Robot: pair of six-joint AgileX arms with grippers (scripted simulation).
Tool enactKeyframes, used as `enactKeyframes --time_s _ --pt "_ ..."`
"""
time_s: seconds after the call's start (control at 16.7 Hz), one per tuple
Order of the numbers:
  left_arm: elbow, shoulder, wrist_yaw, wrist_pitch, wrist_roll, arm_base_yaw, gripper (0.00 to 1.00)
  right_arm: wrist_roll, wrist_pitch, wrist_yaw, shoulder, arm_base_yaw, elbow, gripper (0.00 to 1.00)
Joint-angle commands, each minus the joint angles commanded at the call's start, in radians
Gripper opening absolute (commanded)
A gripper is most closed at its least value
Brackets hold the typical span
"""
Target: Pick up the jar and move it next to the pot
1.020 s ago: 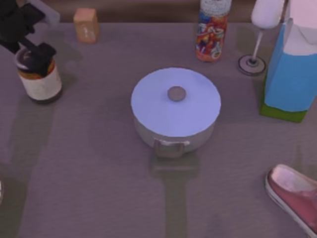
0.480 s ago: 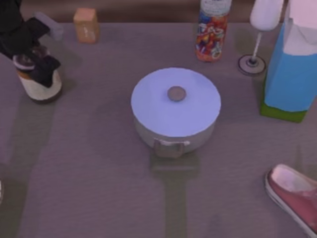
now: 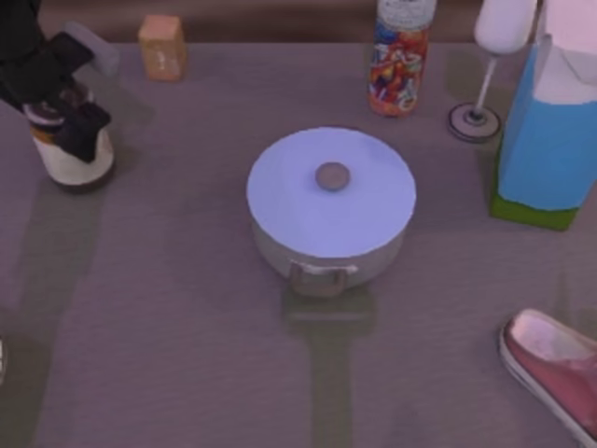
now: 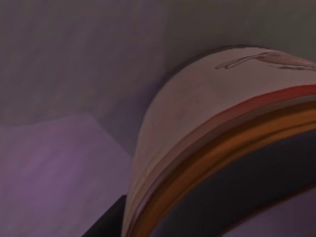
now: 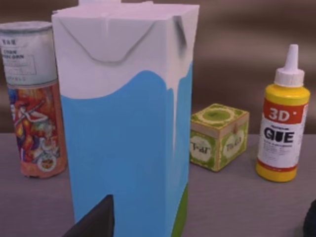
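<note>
Left gripper sits at about 10 o'clock on the table, reaching in from the far-left corner, fingers down on either side of the jar. Right arm out of top view.

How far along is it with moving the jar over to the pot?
Early. The left gripper is down around the jar, which stands at the table's far left, well apart from the pot. Lifting, carrying and setting down beside the pot remain. The right gripper is out of the top view.

Open tabletop between jar and pot; only box nearby (far edge).
</note>
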Motion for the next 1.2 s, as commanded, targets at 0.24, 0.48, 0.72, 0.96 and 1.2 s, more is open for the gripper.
enactKeyframes --time_s 0.24,0.48,0.72,0.96,1.2 --pt "0.000 0.000 0.000 0.000 0.000 0.000 0.17 0.000 0.000 0.000 0.000 0.000 0.000 1.00" --pt "0.000 0.000 0.000 0.000 0.000 0.000 0.00 0.000 0.000 0.000 0.000 0.000 0.000 1.00" --pt "0.000 0.000 0.000 0.000 0.000 0.000 0.00 0.000 0.000 0.000 0.000 0.000 0.000 1.00" --pt "-0.002 -0.002 -0.001 0.000 0.001 0.001 0.00 0.000 0.000 0.000 0.000 0.000 0.000 1.00" --pt "-0.110 -0.116 -0.003 -0.010 -0.001 0.009 0.00 0.000 0.000 0.000 0.000 0.000 0.000 1.00"
